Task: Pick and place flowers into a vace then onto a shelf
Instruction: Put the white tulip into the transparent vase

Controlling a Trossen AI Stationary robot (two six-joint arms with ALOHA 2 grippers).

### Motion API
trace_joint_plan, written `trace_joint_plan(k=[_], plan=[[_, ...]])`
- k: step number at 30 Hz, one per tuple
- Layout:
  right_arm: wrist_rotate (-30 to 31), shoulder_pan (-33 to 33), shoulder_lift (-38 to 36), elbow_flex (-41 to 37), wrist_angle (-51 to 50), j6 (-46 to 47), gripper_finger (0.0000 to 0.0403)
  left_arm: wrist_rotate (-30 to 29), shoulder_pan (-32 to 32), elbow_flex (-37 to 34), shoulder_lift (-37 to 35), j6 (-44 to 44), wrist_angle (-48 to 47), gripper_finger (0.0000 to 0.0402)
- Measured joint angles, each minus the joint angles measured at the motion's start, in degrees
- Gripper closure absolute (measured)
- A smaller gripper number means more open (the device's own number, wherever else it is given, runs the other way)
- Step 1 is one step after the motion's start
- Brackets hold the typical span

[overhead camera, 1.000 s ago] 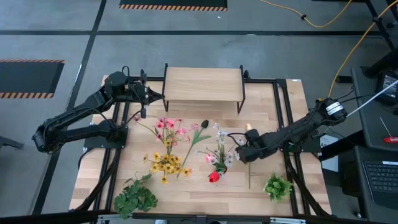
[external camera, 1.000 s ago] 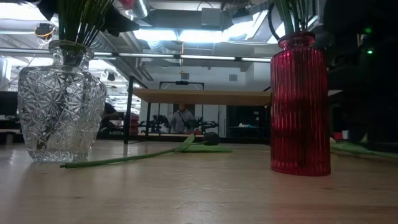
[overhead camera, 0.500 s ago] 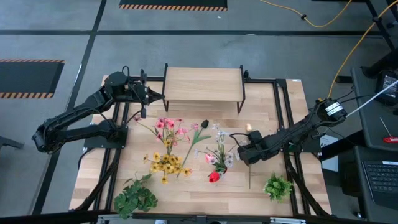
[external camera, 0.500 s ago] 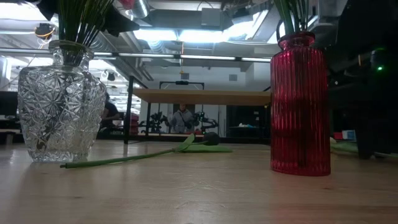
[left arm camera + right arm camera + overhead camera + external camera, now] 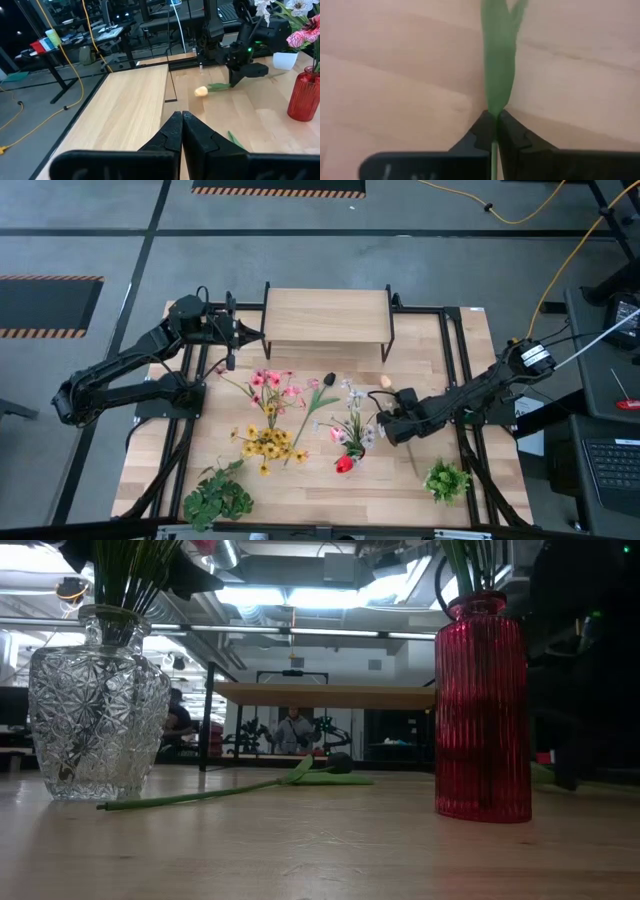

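Bright overhead light; blurred right wrist view.

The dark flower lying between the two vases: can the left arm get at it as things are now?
Probably yes. The dark flower lies flat on open tabletop, and the left claw, shut and empty, waits beside the shelf with nothing between them.

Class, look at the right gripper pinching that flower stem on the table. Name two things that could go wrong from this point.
1. The right gripper pinches only the thin stem of the peach-tipped flower, so it may slip or swing when lifted.
2. The red vase is narrow-necked and already holds stems, and it stands close by; threading another in could nudge or tip it.
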Motion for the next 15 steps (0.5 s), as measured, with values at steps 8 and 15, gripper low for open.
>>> trace_joint_plan(k=[8, 15], plan=[[1.0, -1.3, 0.0, 0.0, 2.3, -2.9, 0.0397, 0.0, 0.0, 0.0, 0.0, -0.1, 0.0, 0.0397], [1.0, -3.5, -4.5, 0.0, 3.2, -9.7, 0.0397, 0.0, 0.0, 0.0, 0.0, -0.1, -0.2, 0.0399]])
